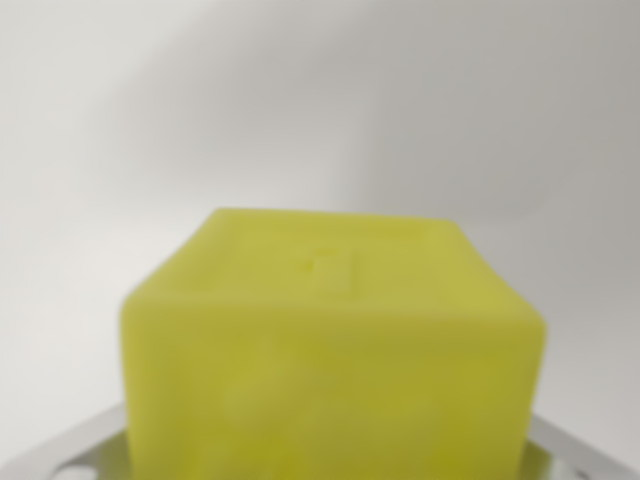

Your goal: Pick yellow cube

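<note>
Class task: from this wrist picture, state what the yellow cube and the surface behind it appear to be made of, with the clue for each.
Cube: likely matte plastic or foam; even yellow colour, no glare, softly rounded edges, a faint moulded mark on top. Blur leaves it open.
Surface: plain white, matte, showing only soft shadows; material cannot be told.

A: What is seen in the wrist view?

B: A blurred, bright yellow cube (335,360) is shown filling the lower middle of the frame. A small raised mark is made out on its top face.

A: And around it?

B: A plain white surface (320,110) is seen behind, crossed by a soft grey shadow. Pale grey metal gripper parts (70,450) are glimpsed at the bottom corners, beside the cube. Whether the cube is touched cannot be told.
</note>
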Controlling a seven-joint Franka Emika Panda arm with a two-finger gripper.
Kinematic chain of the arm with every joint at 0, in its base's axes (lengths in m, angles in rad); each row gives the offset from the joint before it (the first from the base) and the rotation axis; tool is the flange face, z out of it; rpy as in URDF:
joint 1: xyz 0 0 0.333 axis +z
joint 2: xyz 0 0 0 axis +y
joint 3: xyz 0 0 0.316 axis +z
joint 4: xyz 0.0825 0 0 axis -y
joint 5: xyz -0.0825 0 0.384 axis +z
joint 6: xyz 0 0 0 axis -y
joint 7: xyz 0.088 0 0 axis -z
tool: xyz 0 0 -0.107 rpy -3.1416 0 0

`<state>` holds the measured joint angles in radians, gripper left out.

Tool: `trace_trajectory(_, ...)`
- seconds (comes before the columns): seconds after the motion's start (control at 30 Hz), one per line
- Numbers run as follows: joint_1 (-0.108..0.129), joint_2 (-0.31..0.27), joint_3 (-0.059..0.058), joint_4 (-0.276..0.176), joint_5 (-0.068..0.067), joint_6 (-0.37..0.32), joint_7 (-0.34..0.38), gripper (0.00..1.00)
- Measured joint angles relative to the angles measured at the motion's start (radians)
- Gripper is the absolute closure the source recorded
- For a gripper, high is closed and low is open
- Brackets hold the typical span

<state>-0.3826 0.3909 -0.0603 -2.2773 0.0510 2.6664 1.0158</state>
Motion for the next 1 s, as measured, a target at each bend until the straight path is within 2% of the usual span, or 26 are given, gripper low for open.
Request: trace_trajectory(1.0, -0.004, -0.171, 0.000, -0.004, -0.028, -0.167, 0.020, 1.00)
